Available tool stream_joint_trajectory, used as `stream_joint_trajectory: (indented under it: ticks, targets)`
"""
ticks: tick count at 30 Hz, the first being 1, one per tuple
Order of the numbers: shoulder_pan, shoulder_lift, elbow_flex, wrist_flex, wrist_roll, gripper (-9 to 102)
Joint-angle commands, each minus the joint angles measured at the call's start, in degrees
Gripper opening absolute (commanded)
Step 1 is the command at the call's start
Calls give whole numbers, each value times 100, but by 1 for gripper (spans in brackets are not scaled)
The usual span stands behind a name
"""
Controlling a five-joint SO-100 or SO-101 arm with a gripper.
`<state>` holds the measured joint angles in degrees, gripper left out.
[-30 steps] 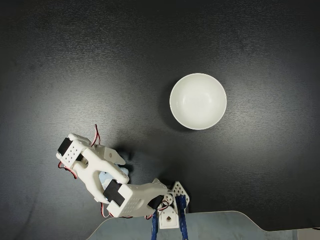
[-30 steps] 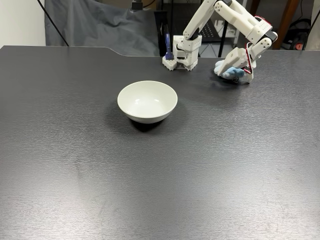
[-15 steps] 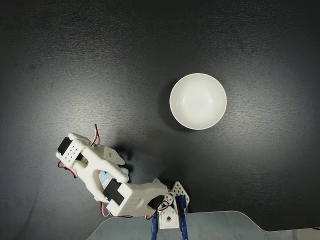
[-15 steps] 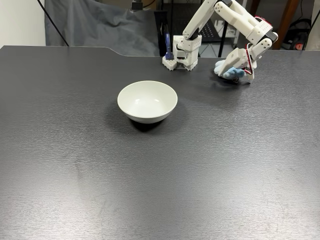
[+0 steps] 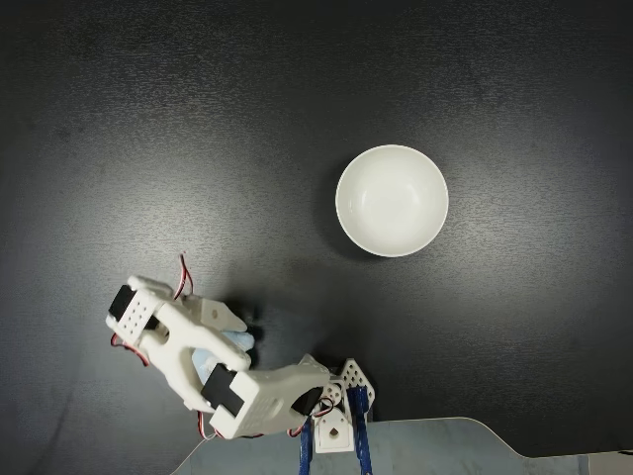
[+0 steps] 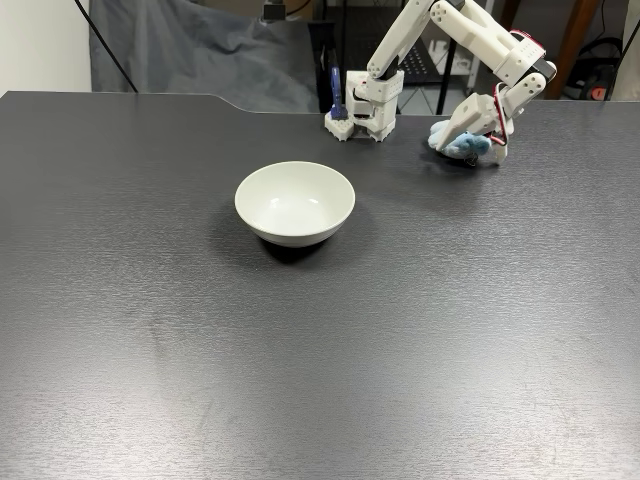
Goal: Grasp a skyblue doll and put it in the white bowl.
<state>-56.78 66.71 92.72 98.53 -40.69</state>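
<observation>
The skyblue doll (image 6: 463, 146) is a small pale-blue plush at the far right of the table, beside the arm's base. My gripper (image 6: 468, 148) is open around the doll, with white fingers on both sides of it. In the fixed view from above, the gripper (image 5: 240, 332) sits at the lower left, and only a bit of the doll (image 5: 241, 342) peeks out under the fingers. The white bowl (image 5: 356, 188) stands empty to the upper right of the gripper. In the fixed view from the side, the bowl (image 6: 295, 226) is well to the left of the gripper and nearer the camera.
The arm's base (image 6: 362, 110) is mounted at the far edge of the dark table (image 6: 320, 350). A grey cloth (image 6: 200, 50) and furniture legs stand behind that edge. A pale surface (image 5: 396, 450) borders the table by the base (image 5: 334, 431).
The gripper, still open around the doll, has risen slightly and shifted a little away from the base. The bowl has not moved.
</observation>
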Motion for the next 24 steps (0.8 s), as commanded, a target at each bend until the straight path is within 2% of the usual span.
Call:
stream_joint_trajectory:
  ticks: [1,24]
  targets:
    - [-589,475,316,281,-246,58]
    - [-659,404,439,272,-290,58]
